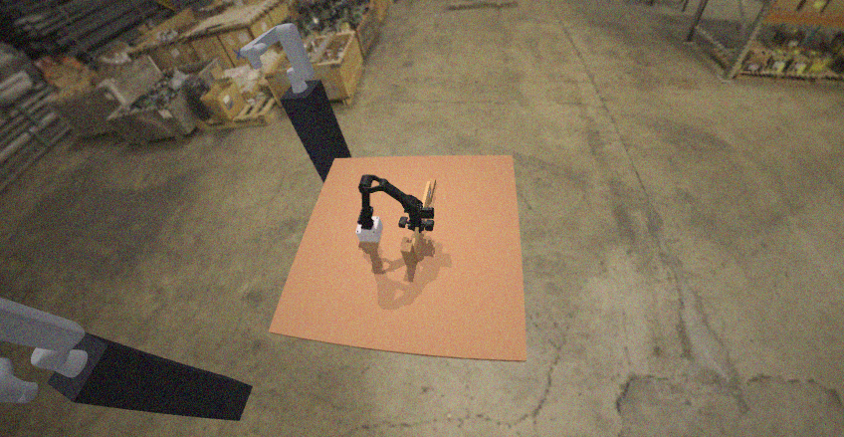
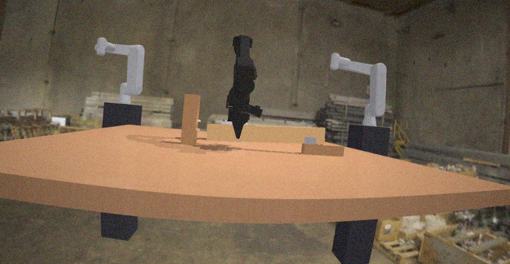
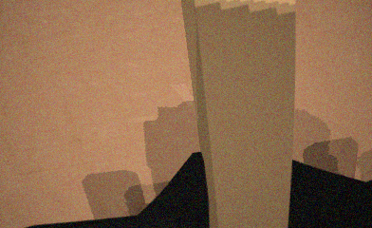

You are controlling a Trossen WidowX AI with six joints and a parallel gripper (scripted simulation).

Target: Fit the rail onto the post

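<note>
Now, with the tool (image 2: 238, 135) clamped on the rail (image 2: 265, 133), raise its near end level with the pegs (image 2: 198, 121) before sliding toward the post (image 2: 189, 119).

A warehouse: concrete floor (image 1: 621, 136), stacked crates (image 1: 331, 60), metal shelving (image 1: 787, 18).

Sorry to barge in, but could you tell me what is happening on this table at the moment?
The black arm's gripper is shut on the long wooden rail near its post end. That end sits raised, close to the upright post, but a gap remains and a peg is still exposed. The far end lies by the low footboard block.
</note>
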